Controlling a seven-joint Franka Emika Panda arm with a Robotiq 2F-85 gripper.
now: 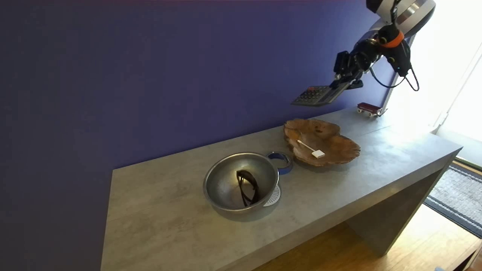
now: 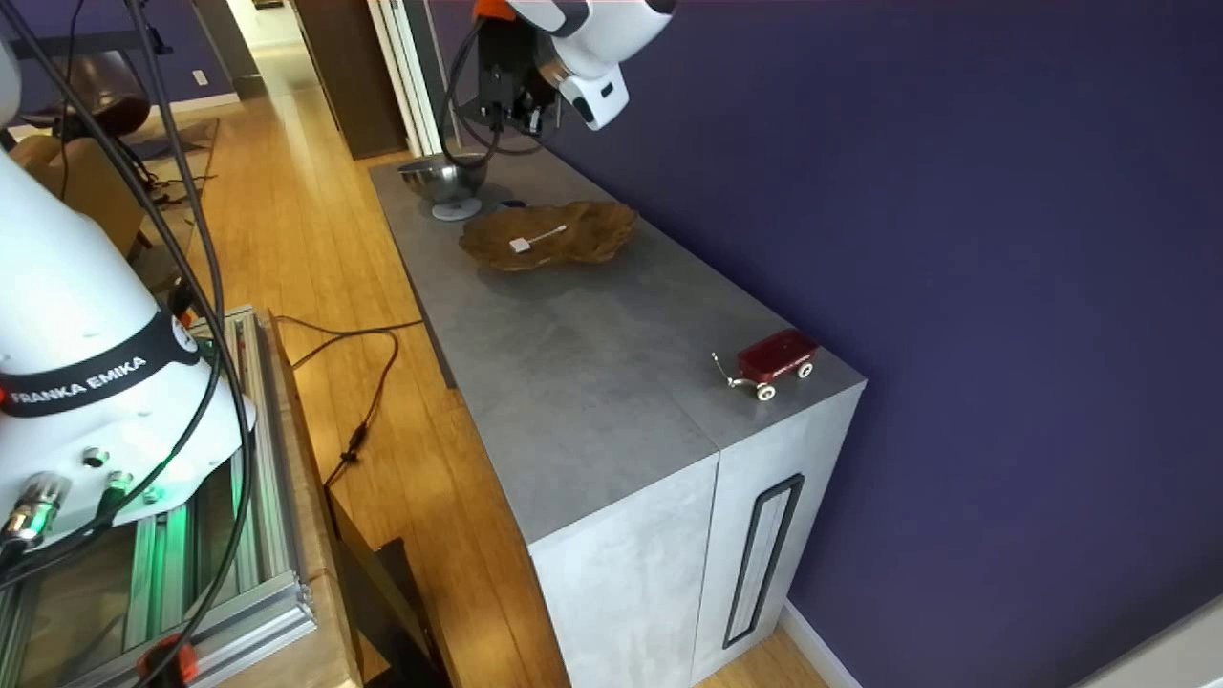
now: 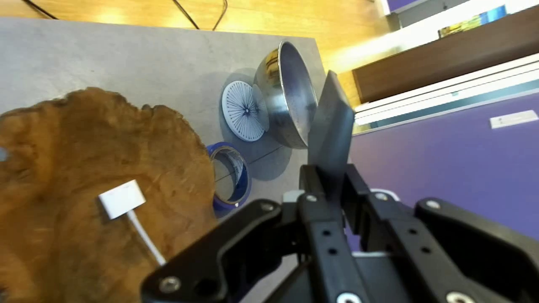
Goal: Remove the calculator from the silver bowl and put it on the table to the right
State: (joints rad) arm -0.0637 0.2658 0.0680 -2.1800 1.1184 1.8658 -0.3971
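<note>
The grey calculator [image 1: 314, 95] with dark keys and a few reddish ones hangs in the air, tilted, above the wooden dish. My gripper [image 1: 342, 79] is shut on one end of it. In the wrist view the calculator [image 3: 331, 130] shows edge-on between the fingertips [image 3: 326, 183]. In an exterior view the gripper [image 2: 525, 113] shows from behind and the calculator is hidden. The silver bowl [image 1: 222, 184] stands on the grey table [image 1: 162, 214], apart from the calculator. It holds a dark, curved, glasses-like thing [image 1: 247, 184]. In the wrist view the bowl [image 3: 276, 99] is beyond the gripper.
A brown wooden dish [image 1: 331, 150] holds a white square-headed stick [image 1: 318, 153]. A blue tape roll [image 1: 285, 168] and a white slotted disc [image 3: 243, 110] lie beside the bowl. A red toy wagon [image 2: 776, 356] stands near the table's end. A purple wall [image 1: 188, 75] borders the table.
</note>
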